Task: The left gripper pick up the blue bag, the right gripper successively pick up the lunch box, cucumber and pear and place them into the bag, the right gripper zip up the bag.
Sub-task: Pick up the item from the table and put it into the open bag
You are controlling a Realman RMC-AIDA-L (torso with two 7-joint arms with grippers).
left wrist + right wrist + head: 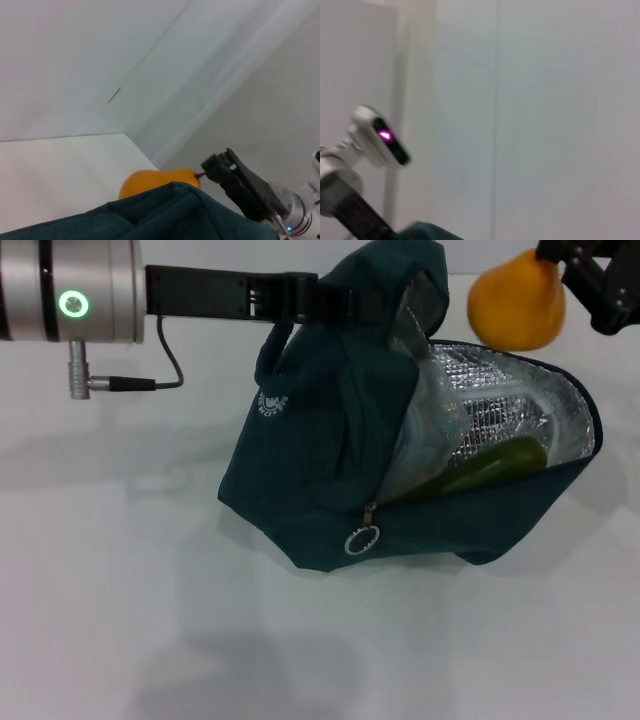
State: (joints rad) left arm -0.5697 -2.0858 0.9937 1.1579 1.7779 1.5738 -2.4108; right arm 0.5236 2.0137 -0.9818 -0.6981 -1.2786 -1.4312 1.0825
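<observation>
While the left hand (335, 300) clenches the blue bag (320, 470), the right hand (560, 265) grips the pear (515, 308).

Bench (120, 620): plain white, smooth, matte surface, filling the head view; faint grey shadows fall across it.

Item on it: blue bag (310, 500), dark teal fabric, its lower edge resting on the bench near the middle, its upper part lifted. Mouth open toward the right, silver foil lining showing. Ring zipper pull (362, 539) hanging at the front. Small white round logo (271, 403) on the side.
</observation>
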